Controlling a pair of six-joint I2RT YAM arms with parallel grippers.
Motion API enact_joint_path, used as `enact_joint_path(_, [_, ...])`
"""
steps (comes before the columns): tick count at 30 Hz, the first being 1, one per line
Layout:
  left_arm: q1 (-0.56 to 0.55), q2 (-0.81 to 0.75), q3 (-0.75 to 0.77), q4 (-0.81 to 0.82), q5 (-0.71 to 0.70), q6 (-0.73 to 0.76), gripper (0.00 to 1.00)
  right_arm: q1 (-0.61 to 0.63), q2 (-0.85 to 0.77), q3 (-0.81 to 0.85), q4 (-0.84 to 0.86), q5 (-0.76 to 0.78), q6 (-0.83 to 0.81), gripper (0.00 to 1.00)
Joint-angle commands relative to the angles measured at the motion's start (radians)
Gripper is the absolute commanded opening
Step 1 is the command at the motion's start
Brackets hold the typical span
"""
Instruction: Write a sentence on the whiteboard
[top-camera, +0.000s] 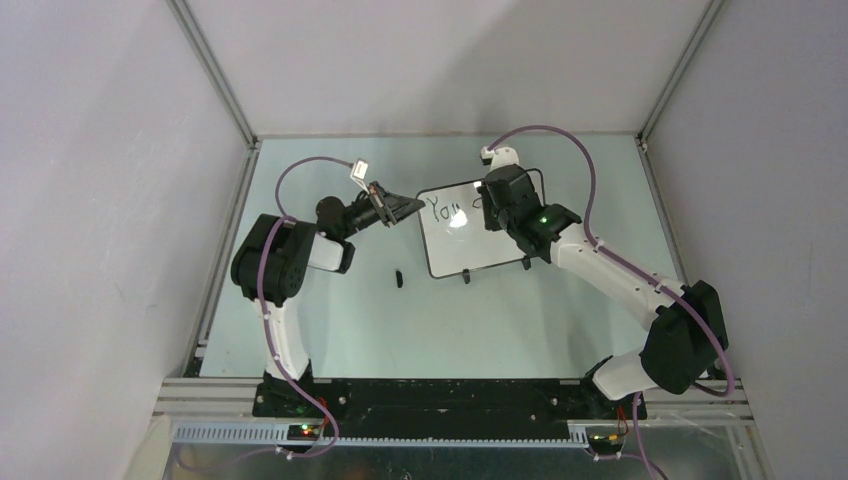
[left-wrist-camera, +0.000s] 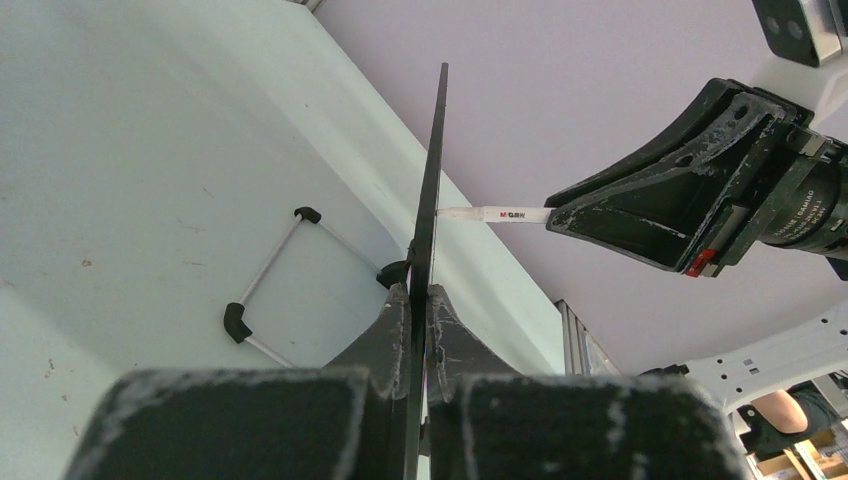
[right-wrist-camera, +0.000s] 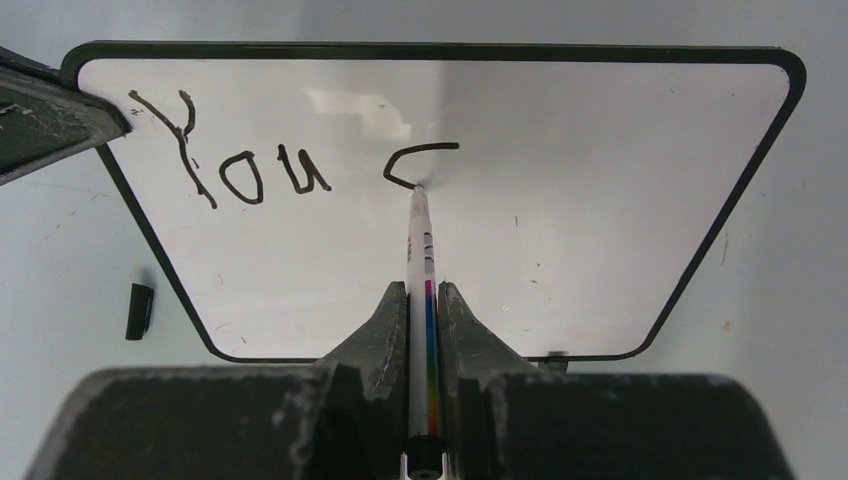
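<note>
The whiteboard (top-camera: 470, 235) stands tilted on the table's middle, its black frame and feet showing; it fills the right wrist view (right-wrist-camera: 560, 200). The sentence (right-wrist-camera: 260, 165) reads "You c" in black marker. My left gripper (top-camera: 408, 208) is shut on the board's left edge, seen edge-on in the left wrist view (left-wrist-camera: 428, 210). My right gripper (right-wrist-camera: 424, 300) is shut on a white marker (right-wrist-camera: 420, 250) with a rainbow stripe. The marker's tip touches the board at the bottom end of the "c". In the left wrist view the marker (left-wrist-camera: 495, 214) meets the board from the right.
The marker's black cap (top-camera: 398, 277) lies on the table left of the board's near corner, also in the right wrist view (right-wrist-camera: 139, 310). The board's wire stand (left-wrist-camera: 262, 290) rests behind it. Grey walls enclose the table on three sides.
</note>
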Motion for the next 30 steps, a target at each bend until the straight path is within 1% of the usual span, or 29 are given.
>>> enact_joint_path(1, [-0.009, -0.055, 0.004, 0.043, 0.022, 0.003, 0.00, -0.012, 0.001, 0.004, 0.003, 0.054, 0.001, 0.00])
enact_joint_path(14, [-0.009, -0.057, 0.003, 0.043, 0.022, 0.005, 0.00, -0.020, -0.083, 0.004, 0.019, 0.033, 0.002, 0.00])
enact_joint_path(30, [-0.009, -0.059, 0.003, 0.044, 0.022, 0.003, 0.00, -0.061, -0.050, 0.004, 0.024, 0.053, 0.014, 0.00])
